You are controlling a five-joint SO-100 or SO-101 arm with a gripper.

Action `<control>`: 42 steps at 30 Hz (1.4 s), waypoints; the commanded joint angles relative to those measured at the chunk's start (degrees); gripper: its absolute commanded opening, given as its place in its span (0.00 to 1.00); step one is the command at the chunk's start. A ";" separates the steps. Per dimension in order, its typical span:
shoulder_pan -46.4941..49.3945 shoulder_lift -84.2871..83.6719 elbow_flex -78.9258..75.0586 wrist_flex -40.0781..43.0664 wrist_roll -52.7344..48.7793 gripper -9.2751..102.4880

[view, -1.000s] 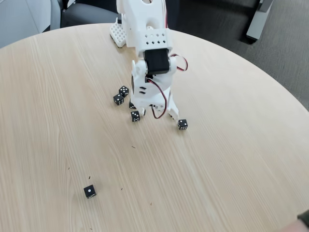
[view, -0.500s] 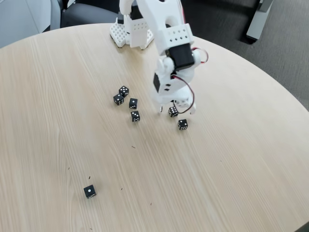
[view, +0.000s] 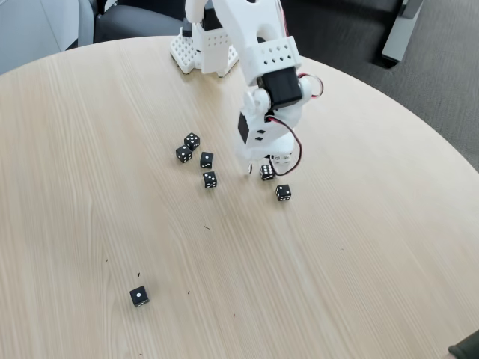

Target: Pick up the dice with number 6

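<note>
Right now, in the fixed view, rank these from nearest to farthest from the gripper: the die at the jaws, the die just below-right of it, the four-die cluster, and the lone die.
1. Die at the jaws, at the gripper.
2. Lower-right die, just below-right.
3. Cluster, to the left.
4. Lone die, far lower left.

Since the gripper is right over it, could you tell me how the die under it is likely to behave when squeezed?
The die looks like a small, hard cube, so it should stay stiff and probably feel light. Its flat faces suit the gripper, but being so small it may twist or pop out if caught off-centre. On the smooth table it would likely slide or tumble when nudged.
</note>
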 commanded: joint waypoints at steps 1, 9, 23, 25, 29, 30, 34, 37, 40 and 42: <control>0.00 1.49 -0.26 0.18 -0.62 0.20; 0.00 1.49 -0.26 0.26 0.70 0.08; 0.18 36.65 -0.18 0.35 10.37 0.08; 0.35 43.59 0.00 0.35 10.37 0.08; 1.41 54.32 3.43 0.35 7.47 0.08; 2.72 56.51 5.27 0.35 5.89 0.08; 10.55 64.95 16.35 -0.18 -2.20 0.08; 16.52 70.66 26.63 -0.62 -9.05 0.08; 19.42 76.55 35.33 -0.70 -12.04 0.08; 19.25 80.16 39.99 -0.70 -13.71 0.08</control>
